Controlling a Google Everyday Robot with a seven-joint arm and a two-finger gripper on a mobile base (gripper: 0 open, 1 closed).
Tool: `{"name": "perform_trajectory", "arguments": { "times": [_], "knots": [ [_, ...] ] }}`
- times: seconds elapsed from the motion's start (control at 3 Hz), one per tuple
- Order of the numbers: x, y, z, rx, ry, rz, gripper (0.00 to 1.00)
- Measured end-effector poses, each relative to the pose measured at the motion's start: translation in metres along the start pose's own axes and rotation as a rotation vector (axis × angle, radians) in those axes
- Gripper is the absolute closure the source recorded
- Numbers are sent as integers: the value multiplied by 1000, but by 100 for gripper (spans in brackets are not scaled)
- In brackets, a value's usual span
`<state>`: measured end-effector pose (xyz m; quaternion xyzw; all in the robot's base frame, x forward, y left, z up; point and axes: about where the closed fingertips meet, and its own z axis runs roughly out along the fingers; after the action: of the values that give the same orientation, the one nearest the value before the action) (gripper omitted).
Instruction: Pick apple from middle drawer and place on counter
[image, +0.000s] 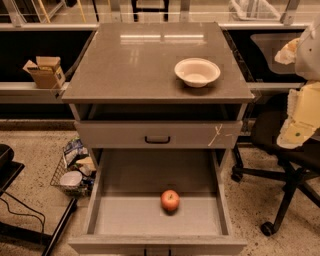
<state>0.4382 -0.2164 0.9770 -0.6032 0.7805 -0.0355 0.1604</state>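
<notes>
- The apple (170, 200) is seen resting on the floor of the open drawer (135, 175), right of centre and towards the front, apart from every wall.
- The gripper (301, 112) is taken to be the pale part at the right edge, above the chair (280, 145) and well apart from the apple. It is open, and nothing is seen held in it.
- The reach is judged to be the step in hand. A descent from straight above is advised, since the closed upper front (125, 135) overhangs the rear of the drawer.
- The apple is round and likely to roll, so it should be centred between the jaws before they are closed, and a push against the floor should be avoided.
- The lift should be kept vertical until the drawer's front wall and the upper front are cleared.
- For placing, bare surface (135, 65) left of the bowl (197, 72) is suggested, away from the edges.
- The arm is cut off by the right edge of the view, so its pose cannot be judged.
- The drawer's front face is cropped at the bottom edge, and the recess under the surface is lost in shadow.
</notes>
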Motion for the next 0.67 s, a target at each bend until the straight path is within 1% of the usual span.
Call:
{"name": "perform_trajectory", "arguments": {
  "times": [0.67],
  "knots": [
    [2,0,1,11,-17,7,0]
  ]
}}
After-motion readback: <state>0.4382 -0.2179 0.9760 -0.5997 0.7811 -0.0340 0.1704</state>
